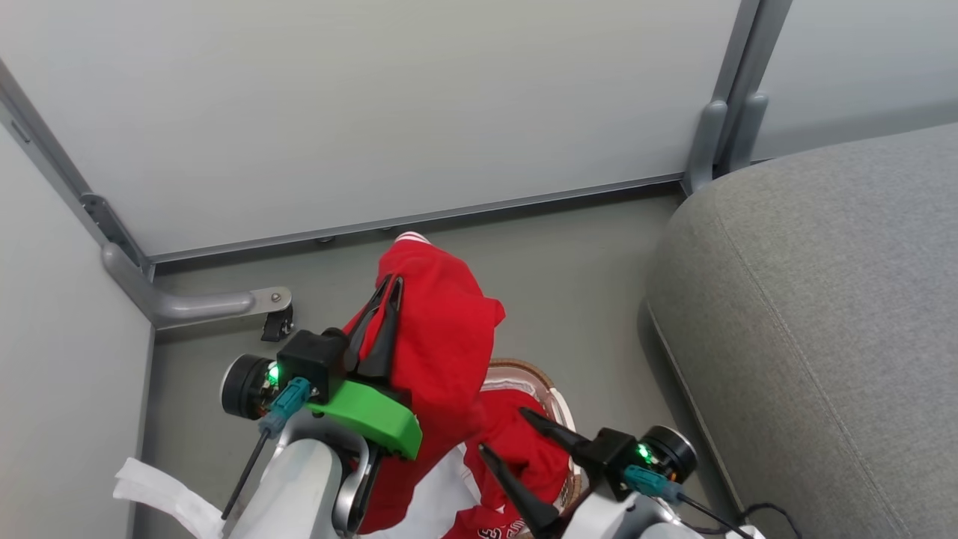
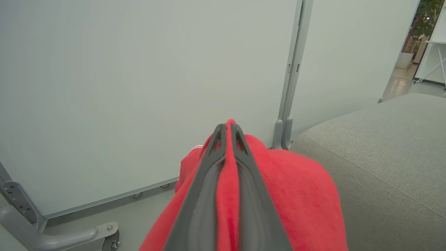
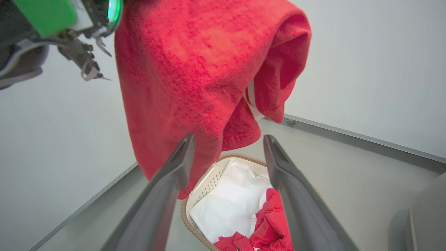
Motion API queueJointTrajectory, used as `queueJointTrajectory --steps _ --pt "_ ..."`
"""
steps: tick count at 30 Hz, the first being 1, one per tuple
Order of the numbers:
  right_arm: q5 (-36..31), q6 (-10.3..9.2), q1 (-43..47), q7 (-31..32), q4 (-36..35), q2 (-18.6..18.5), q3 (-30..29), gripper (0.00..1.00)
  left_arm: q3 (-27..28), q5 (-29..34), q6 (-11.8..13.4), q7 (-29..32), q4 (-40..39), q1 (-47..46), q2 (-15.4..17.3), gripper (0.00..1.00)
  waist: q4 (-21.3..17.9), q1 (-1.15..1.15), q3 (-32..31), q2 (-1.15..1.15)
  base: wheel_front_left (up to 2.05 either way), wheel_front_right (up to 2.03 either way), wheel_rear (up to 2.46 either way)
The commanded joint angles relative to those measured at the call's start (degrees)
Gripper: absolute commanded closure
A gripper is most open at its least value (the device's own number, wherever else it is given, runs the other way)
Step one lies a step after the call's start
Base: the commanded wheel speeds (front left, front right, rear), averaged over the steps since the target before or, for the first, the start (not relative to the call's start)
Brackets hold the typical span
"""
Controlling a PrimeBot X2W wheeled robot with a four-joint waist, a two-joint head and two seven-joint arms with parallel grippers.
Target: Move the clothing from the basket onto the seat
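1. My right gripper (image 1: 503, 430) is nearest me. Its jaws are spread wide with nothing between them, and it hangs over the basket (image 3: 190, 219).
2. My left gripper (image 1: 392, 284) is pinched tight on a red garment (image 1: 445, 337). The cloth is squeezed between the two fingers (image 2: 205, 184) and spills down either side. The garment is raised well above the basket, though I cannot tell whether its lowest hem has cleared the rim.
3. Below it, the basket stands on the floor (image 1: 584, 284). A piece of white cloth (image 3: 226, 198) lies in it, and more red clothing (image 3: 271, 223) is bunched at one end, so the basket is not empty.
4. The seat (image 1: 823, 314) lies off to my right, well apart from the hanging garment. I see no red on the part of the cushion that shows.
5. Farthest off, the pale partition panels (image 1: 374, 112) close the corner.
6. My reckoning is that one piece has been picked up and lifted, and nothing has been delivered as far as I can see. What remains is to carry this piece across to the seat, let it go, then come back for what is left in the basket.
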Motion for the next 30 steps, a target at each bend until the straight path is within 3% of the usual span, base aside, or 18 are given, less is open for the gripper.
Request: queueJointTrajectory --steps 1,10,25,26,27,28,30 --pt "1.2 -0.08 -1.9 -0.1 1.1 -0.3 1.8 0.0 -0.5 -0.7 0.0 -0.1 -0.1 -1.1 0.1 1.0 0.8 0.0 0.3 0.0 0.0 0.0 0.0" --pt "6.7 -0.08 -8.5 -0.1 7.2 -0.3 9.6 0.0 -4.4 -2.3 0.2 -0.1 -0.6 -3.2 0.1 1.0 3.9 0.0 1.0 0.0 0.0 0.0 0.0" --pt "8.4 -0.08 -13.0 -0.1 9.2 -0.2 11.6 0.0 -11.1 -5.4 0.8 -0.1 -1.2 -5.2 0.1 1.0 8.7 0.0 1.7 0.0 0.0 0.0 0.0" --pt "8.7 -0.08 -13.1 -0.1 9.3 -0.2 12.0 0.1 -11.4 -5.4 0.9 -0.1 -1.2 -5.2 0.1 1.0 8.9 0.0 1.7 0.0 0.0 0.0 0.0" --pt "9.0 -0.08 -13.3 -0.1 9.4 -0.2 12.4 0.6 -11.7 -5.7 1.0 -0.1 -1.2 -5.3 0.1 1.0 9.1 0.0 1.8 0.0 0.0 0.0 0.0" --pt "9.1 -0.08 -13.4 -0.1 9.6 -0.2 12.7 1.0 -11.9 -5.9 1.0 -0.1 -1.1 -5.3 0.1 1.0 9.3 0.0 1.8 0.0 0.0 0.0 0.0" --pt "9.7 -0.08 -13.6 -0.1 9.7 -0.2 12.8 1.0 -12.3 -5.9 1.1 -0.1 -1.0 -5.3 0.1 1.0 9.5 0.0 1.8 0.0 0.0 0.0 0.0"
